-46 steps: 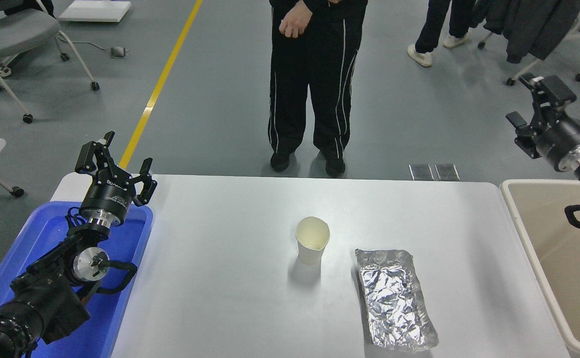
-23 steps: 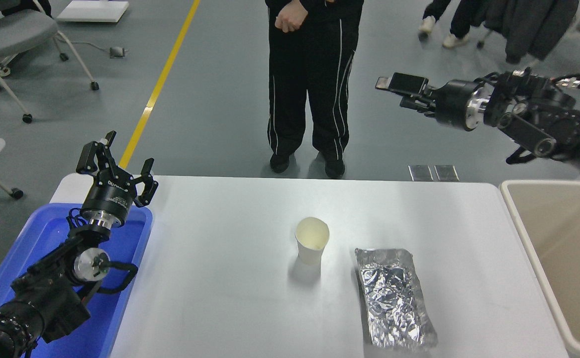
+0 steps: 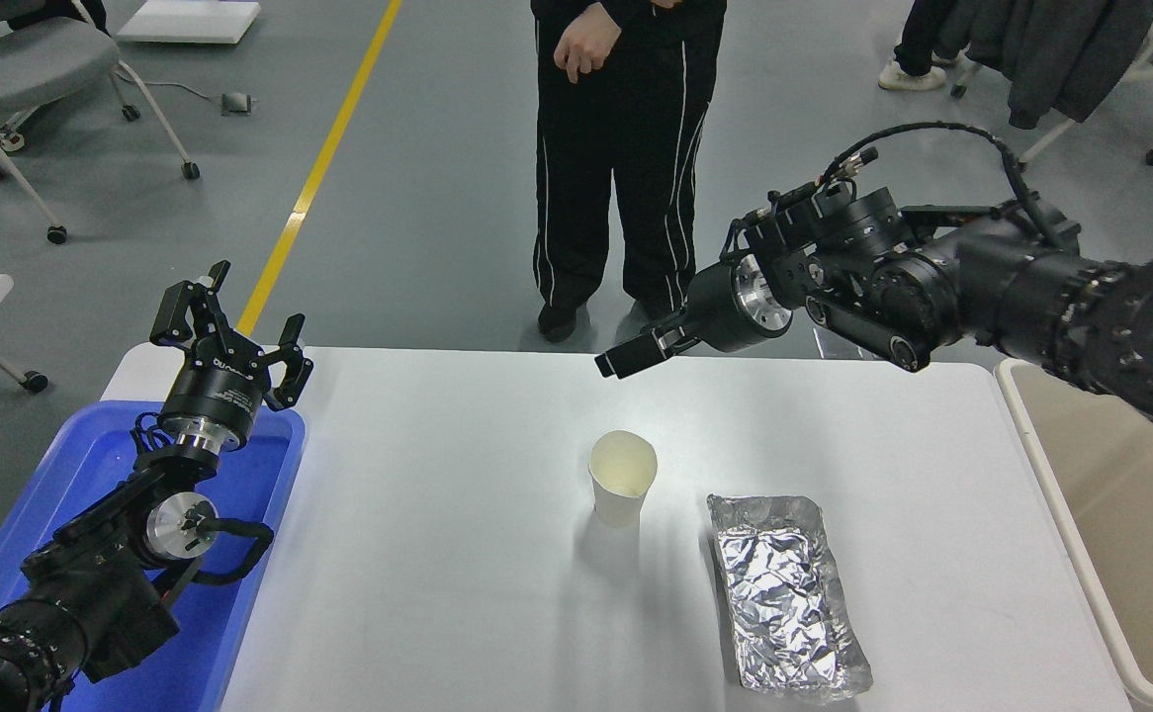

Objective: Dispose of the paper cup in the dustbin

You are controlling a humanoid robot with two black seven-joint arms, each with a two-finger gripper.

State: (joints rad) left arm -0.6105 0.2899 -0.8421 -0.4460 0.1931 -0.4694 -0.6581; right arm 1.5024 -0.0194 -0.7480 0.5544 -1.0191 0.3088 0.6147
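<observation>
The paper cup (image 3: 621, 485), plain cream-white and empty, stands upright near the middle of the white table (image 3: 438, 554). The beige dustbin (image 3: 1125, 514) stands off the table's right edge, partly cut off by the picture. My right arm reaches in from the right, and its gripper (image 3: 628, 356) hangs in the air above the table's far edge, a little beyond and above the cup, not touching it. It is seen side-on. My left gripper (image 3: 235, 318) is parked at the lower left, open and empty, over the blue tub.
A crinkled silver foil tray (image 3: 789, 593) lies just right of the cup. A blue plastic tub (image 3: 225, 633) sits at the table's left under my left arm. A person (image 3: 626, 148) in black trousers stands at the far side. Chairs stand on the floor behind.
My right arm has swung from the far right, over the dustbin, leftward and down; its gripper is now above the table's far edge near the cup. The cup and left arm have not moved.
</observation>
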